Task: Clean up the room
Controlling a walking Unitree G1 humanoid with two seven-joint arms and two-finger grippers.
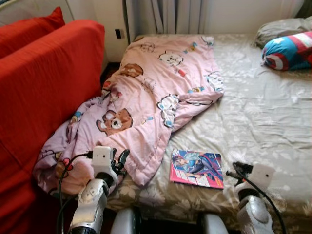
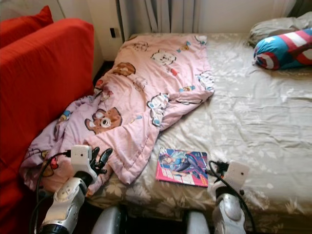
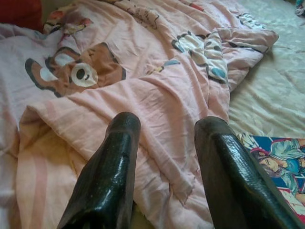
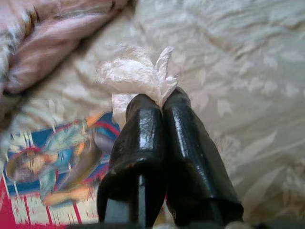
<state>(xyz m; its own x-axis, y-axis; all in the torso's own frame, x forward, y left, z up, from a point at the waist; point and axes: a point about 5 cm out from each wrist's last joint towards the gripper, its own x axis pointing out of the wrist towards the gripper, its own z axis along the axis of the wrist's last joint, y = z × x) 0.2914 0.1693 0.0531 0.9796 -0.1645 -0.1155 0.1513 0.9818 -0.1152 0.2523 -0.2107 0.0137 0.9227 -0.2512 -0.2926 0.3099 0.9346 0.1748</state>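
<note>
— Right gripper (image 4: 159,102)?
— Fingers pinched together on a crumpled white tissue (image 4: 136,74), held above the bed (image 1: 273,122) just beside the comic book (image 1: 196,168).
— Left gripper (image 3: 167,129)?
— Parted, empty, over the pink blanket (image 1: 156,92).

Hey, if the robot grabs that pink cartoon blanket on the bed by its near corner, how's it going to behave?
The blanket will probably hang floppy, since it already lies in soft folds. Its puffy quilting suggests it's light for its size, though bulky. Part of it droops off the bed beside the red sofa, so it may drag and nudge the comic book. The left gripper hovers over it, jaws open.
</note>
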